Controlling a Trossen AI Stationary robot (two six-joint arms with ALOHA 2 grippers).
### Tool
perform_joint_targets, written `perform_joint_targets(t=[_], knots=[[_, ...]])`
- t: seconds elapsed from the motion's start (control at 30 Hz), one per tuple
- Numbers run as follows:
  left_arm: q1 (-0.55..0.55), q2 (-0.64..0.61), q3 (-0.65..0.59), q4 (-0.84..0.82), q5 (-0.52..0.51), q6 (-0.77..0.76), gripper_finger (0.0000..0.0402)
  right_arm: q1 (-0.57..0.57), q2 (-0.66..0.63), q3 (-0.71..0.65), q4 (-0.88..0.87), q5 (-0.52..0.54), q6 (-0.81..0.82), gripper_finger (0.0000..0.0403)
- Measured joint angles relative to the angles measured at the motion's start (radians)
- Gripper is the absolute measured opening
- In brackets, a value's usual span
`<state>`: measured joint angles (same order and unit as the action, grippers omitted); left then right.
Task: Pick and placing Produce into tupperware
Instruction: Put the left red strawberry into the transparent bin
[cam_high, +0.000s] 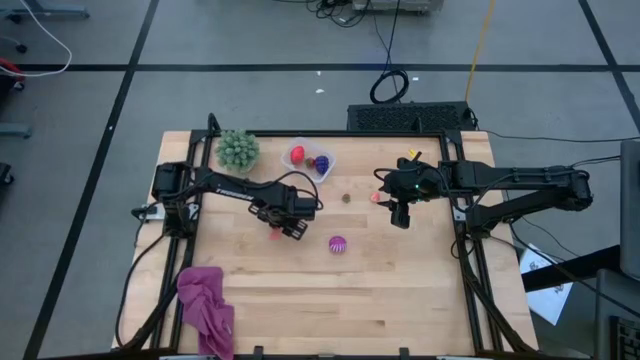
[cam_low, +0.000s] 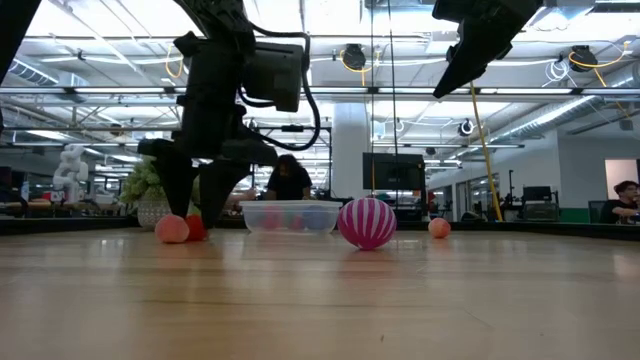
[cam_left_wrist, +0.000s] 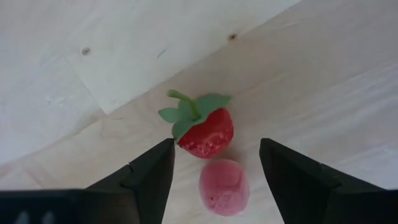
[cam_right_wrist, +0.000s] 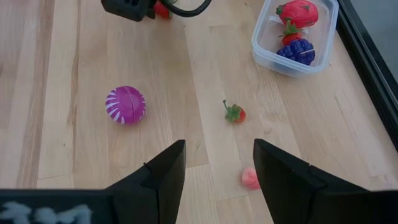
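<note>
My left gripper (cam_high: 282, 229) is low over the table's middle and open. Its fingers stand on either side of a red toy strawberry (cam_left_wrist: 206, 132) and a small pink fruit (cam_left_wrist: 224, 186), which both lie on the wood; in the low view the gripper (cam_low: 195, 195) reaches down almost to the table. The clear tupperware (cam_high: 309, 160) sits near the far edge with red and blue-purple pieces inside. A magenta-striped ball (cam_high: 337, 244), a small red piece with a green stem (cam_right_wrist: 234, 113) and a pink piece (cam_right_wrist: 250, 178) lie loose. My right gripper (cam_high: 401, 219) hangs open, lifted well above the table's right half.
A green bushy plant (cam_high: 238, 150) stands left of the tub. A magenta cloth (cam_high: 206, 308) lies at the near left corner. Black frame rails (cam_high: 468, 250) run along the table's left and right sides. Bare wood shows across the near half.
</note>
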<state>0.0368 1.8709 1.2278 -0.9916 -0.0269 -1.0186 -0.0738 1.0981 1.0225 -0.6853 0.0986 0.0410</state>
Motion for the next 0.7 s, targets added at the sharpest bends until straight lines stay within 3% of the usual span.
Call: perform_joint_targets(t=[0.43, 0.7], knots=[[0.000, 0.000, -0.069, 0.072, -0.007, -0.027, 0.0188, 0.000, 0.000, 0.000, 0.000, 0.000, 0.000, 0.0180], [0.002, 0.000, -0.071, 0.080, -0.018, -0.009, 0.0196, 0.000, 0.000, 0.000, 0.001, 0.000, 0.000, 0.0180]])
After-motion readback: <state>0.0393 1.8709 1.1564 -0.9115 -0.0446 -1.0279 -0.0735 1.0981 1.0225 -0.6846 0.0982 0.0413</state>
